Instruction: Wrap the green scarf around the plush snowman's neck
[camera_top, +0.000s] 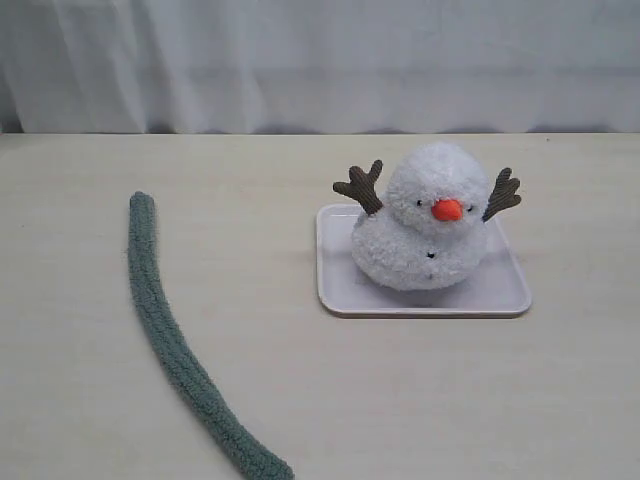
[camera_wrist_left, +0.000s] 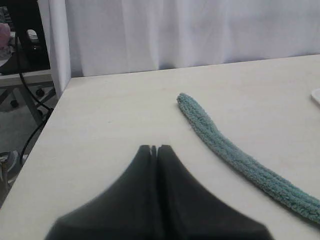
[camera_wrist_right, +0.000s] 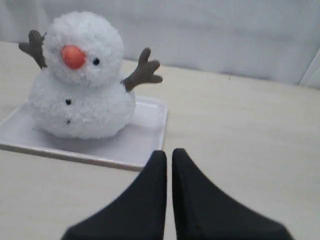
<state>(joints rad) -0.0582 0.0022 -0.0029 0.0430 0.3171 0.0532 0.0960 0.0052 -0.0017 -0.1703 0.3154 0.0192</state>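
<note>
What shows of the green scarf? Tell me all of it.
The green scarf is a long, narrow, fuzzy grey-green plush strip with one rounded end visible. It lies loose and gently curved, flat on the beige table, left of the white tray and apart from it. Nothing holds it; its near end leaves the exterior view.

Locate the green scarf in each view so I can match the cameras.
Exterior view: green scarf lies left on the table, curving down to the picture's bottom edge, apart from the plush snowman.
Left wrist view: scarf lies beside the left tool, rounded end toward the white curtain.
Right wrist view: not in it.
Shared landmark: the white curtain behind the table, in all three.
</note>
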